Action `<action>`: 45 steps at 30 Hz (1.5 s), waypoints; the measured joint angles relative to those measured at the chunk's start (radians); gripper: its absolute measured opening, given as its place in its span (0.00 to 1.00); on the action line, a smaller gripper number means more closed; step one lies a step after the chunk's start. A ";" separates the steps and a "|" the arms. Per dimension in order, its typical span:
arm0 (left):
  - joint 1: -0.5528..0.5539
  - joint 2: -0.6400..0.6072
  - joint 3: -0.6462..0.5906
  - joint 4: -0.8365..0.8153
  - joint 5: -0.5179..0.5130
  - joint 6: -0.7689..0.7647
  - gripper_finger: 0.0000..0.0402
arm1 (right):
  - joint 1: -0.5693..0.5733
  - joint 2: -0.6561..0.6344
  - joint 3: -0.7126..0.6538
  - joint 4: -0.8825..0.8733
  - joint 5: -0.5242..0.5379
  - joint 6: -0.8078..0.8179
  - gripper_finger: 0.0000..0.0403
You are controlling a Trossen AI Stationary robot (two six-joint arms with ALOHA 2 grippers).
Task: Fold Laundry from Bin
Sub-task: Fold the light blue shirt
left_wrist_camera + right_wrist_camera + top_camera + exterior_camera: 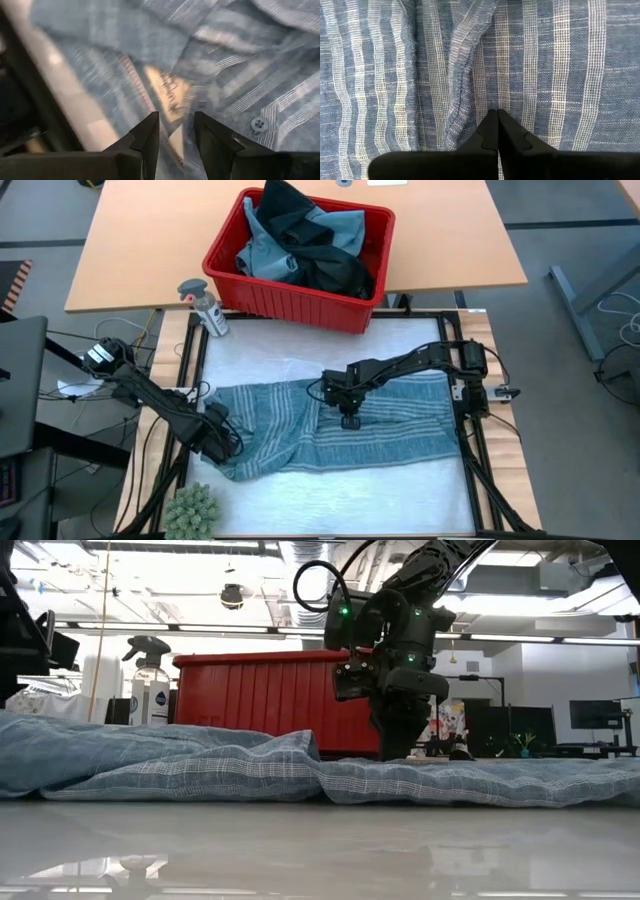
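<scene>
Now the right gripper (349, 420), fingers pressed together with nothing between them, rests tip-down mid-way along the grey-blue, pale-striped cloth garment (400, 430) spread on the table. The left gripper (222, 442) hovers part-open over its collar end. More laundry fills the red plastic bin (240, 290). Dragging could bunch the fabric

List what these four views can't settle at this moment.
- Left wrist view: blurred; whether the left gripper pinches the striped shirt between its fingers is unclear.
- High view: the left gripper's body hides its fingertips.
- Low view: the bin wall hides the laundry inside.
- High view: the bin's lower garments are buried under the dark one.
- Right wrist view: only cloth fills it.
</scene>
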 joint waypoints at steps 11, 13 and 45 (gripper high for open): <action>-0.006 -0.019 0.024 -0.030 0.137 0.034 0.28 | -0.027 0.000 -0.001 0.003 -0.020 -0.002 0.07; -0.013 -0.043 0.063 -0.077 0.071 0.004 0.28 | -0.030 0.000 -0.001 0.006 -0.019 -0.004 0.07; 0.267 0.323 0.065 0.002 0.100 0.358 0.00 | -0.057 -0.287 -0.007 -0.071 -0.012 0.007 0.07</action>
